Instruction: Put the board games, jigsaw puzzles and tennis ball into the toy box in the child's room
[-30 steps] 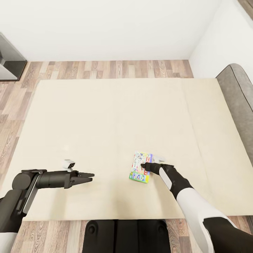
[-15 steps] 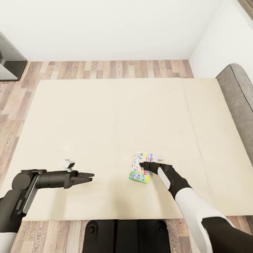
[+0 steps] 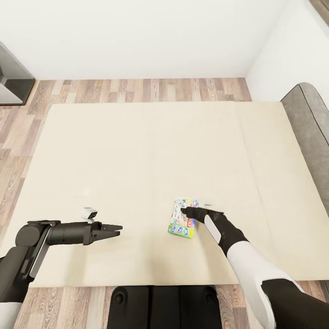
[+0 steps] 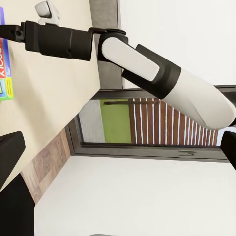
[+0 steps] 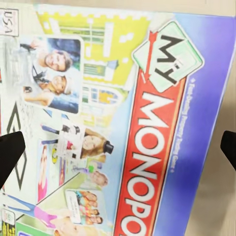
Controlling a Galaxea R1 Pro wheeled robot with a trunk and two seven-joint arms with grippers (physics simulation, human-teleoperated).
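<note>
- My left claw hangs over the bare beige mattress of the bed, holding nothing; its fingers are spread wide open.
- Wood-plank floor runs beyond the bed, with a dark grey unit cut off at the far left.
- The Monopoly board game lies flat on the mattress near the front edge.
- My right claw sits over that box, fingers spread wide, only one of them past its side in the right wrist view, touching nothing I can see.
- The grey headboard is cropped at the right.
</note>
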